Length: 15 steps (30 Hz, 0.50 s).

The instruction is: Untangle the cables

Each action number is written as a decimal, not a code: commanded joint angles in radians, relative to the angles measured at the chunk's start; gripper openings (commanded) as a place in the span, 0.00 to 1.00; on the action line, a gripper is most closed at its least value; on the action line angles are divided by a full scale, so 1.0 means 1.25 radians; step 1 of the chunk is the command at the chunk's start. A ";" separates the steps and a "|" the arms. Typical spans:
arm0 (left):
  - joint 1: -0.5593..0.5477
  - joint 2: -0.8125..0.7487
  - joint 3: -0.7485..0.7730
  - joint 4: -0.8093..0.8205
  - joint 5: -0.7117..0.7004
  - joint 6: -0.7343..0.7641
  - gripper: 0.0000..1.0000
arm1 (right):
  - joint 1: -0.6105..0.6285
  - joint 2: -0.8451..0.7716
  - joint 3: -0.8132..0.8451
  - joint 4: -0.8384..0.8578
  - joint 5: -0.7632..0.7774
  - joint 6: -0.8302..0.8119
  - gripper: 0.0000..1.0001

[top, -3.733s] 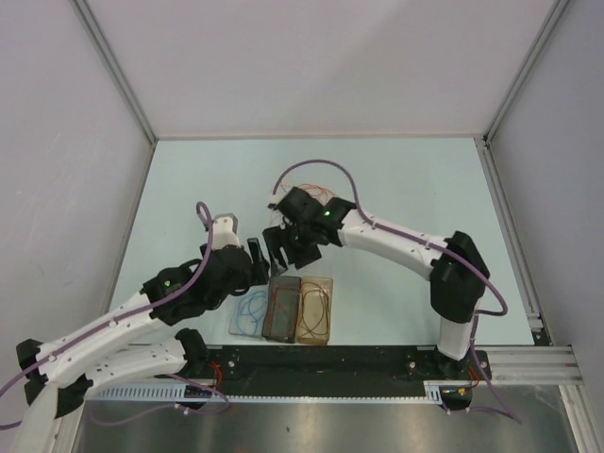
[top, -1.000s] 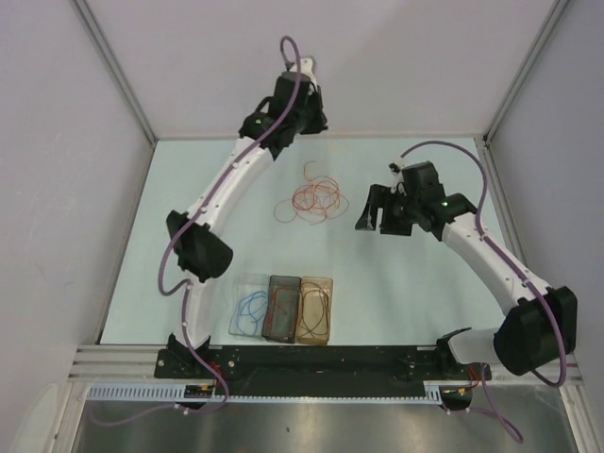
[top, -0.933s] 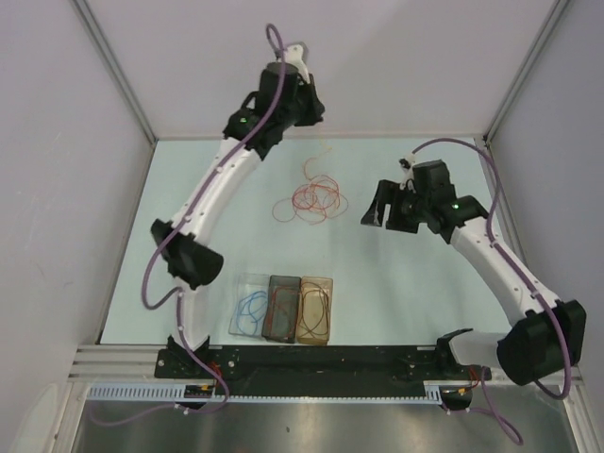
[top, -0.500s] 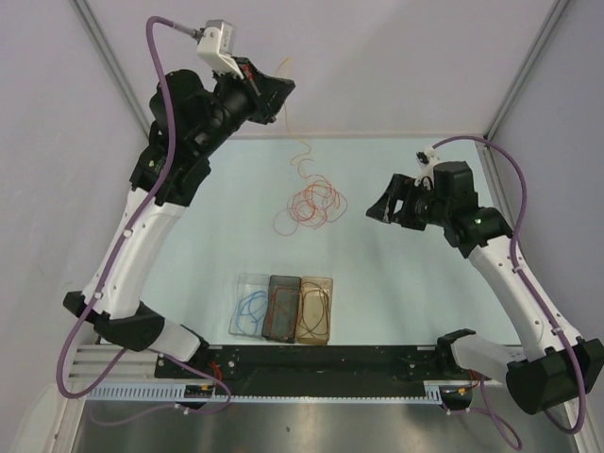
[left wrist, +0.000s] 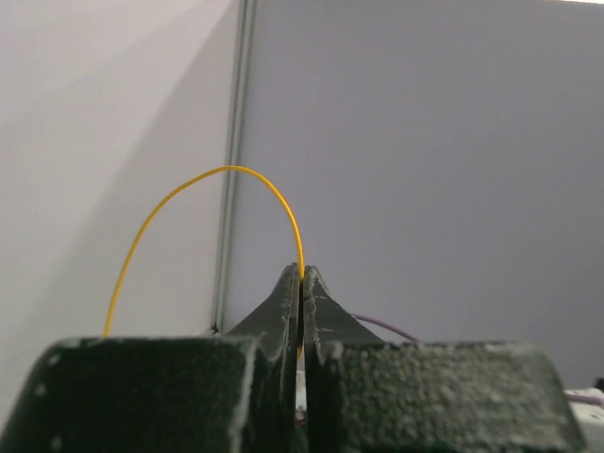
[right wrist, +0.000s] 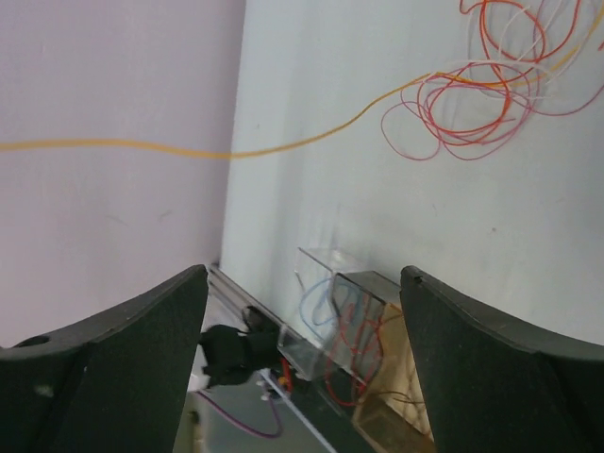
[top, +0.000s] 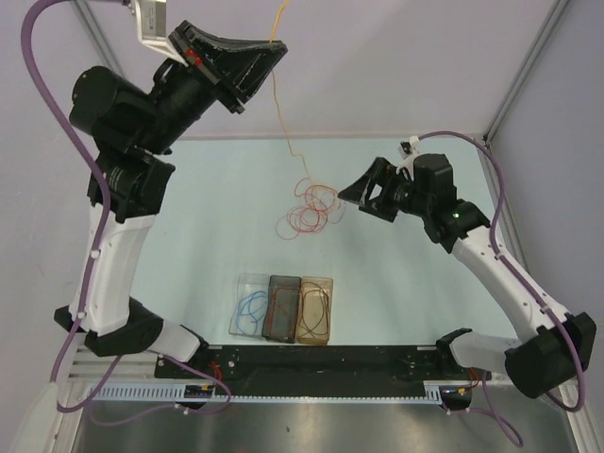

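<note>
A tangle of thin red, orange and pale cables (top: pixel 309 209) lies on the pale table, also at the top right of the right wrist view (right wrist: pixel 481 85). One orange cable (top: pixel 280 104) rises out of the tangle, taut, to my left gripper (top: pixel 272 45), which is raised high near the back wall. In the left wrist view that gripper (left wrist: pixel 301 276) is shut on the orange cable (left wrist: pixel 189 193), which arches above the tips. My right gripper (top: pixel 362 194) hovers just right of the tangle, open and empty (right wrist: pixel 302 274). The orange cable (right wrist: pixel 283 146) crosses its view.
Three small clear trays (top: pixel 283 309) stand near the table's front edge, holding a blue loop, a red loop and a dark brown loop; they show between the right fingers too (right wrist: pixel 359 330). Grey walls and metal frame posts (top: pixel 118 75) surround the table.
My left arm has swung up and back, drawing the orange cable taut out of the tangle. The right gripper has opened wider and edged left toward the tangle.
</note>
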 commanded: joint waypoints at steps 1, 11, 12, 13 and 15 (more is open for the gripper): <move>0.001 -0.060 -0.131 0.091 0.060 -0.039 0.00 | -0.033 0.082 0.008 0.133 -0.075 0.218 0.87; 0.001 -0.135 -0.285 0.122 0.045 -0.030 0.00 | -0.024 0.186 0.005 0.298 -0.096 0.490 0.93; 0.001 -0.141 -0.296 0.123 0.045 -0.029 0.00 | -0.023 0.197 0.005 0.338 -0.101 0.504 0.93; 0.001 -0.144 -0.302 0.124 0.045 -0.029 0.00 | -0.020 0.218 0.005 0.349 -0.103 0.520 0.93; 0.001 -0.152 -0.325 0.131 0.039 -0.025 0.00 | -0.012 0.235 0.005 0.379 -0.114 0.557 0.94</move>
